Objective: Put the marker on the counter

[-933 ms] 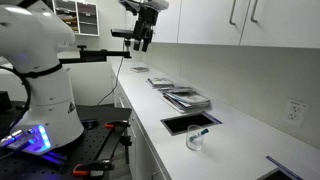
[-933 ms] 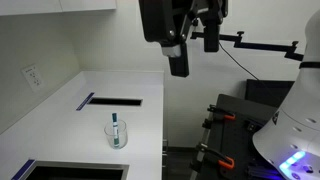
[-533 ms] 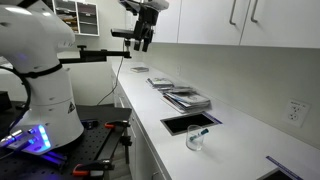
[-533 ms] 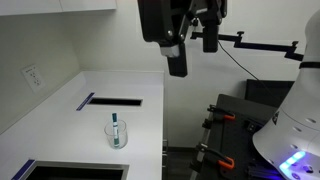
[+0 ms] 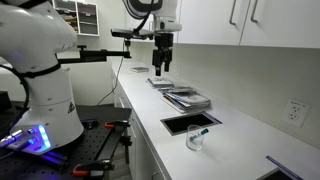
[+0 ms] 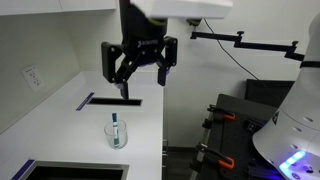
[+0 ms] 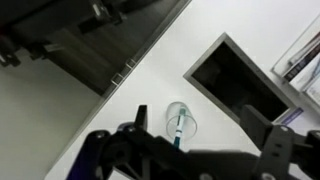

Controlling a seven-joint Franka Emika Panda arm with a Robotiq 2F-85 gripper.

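Observation:
The marker [image 6: 116, 128], a thin dark bluish-green stick, stands tilted inside a small clear glass cup [image 6: 117, 137] on the white counter [image 6: 140, 125]. Both show in an exterior view, marker [image 5: 198, 133] in cup [image 5: 194, 141], and in the wrist view, marker [image 7: 178, 127] in cup [image 7: 180, 122]. My gripper [image 6: 141, 80] hangs open and empty high above the counter, over the dark rectangular recess [image 6: 112, 100]. It also shows in an exterior view [image 5: 161, 64]. In the wrist view the open gripper [image 7: 205, 135] frames the cup from above.
A dark rectangular recess [image 5: 190, 122] lies beside the cup. A stack of magazines or papers [image 5: 186, 98] sits farther along the counter. A sink edge [image 6: 70, 172] is near the cup. White upper cabinets [image 5: 240, 20] hang above. A wall outlet [image 6: 32, 77] is on the backsplash.
My gripper has swung from beyond the counter's end to above the counter and come lower, toward the recess and cup. The cup and marker have not moved.

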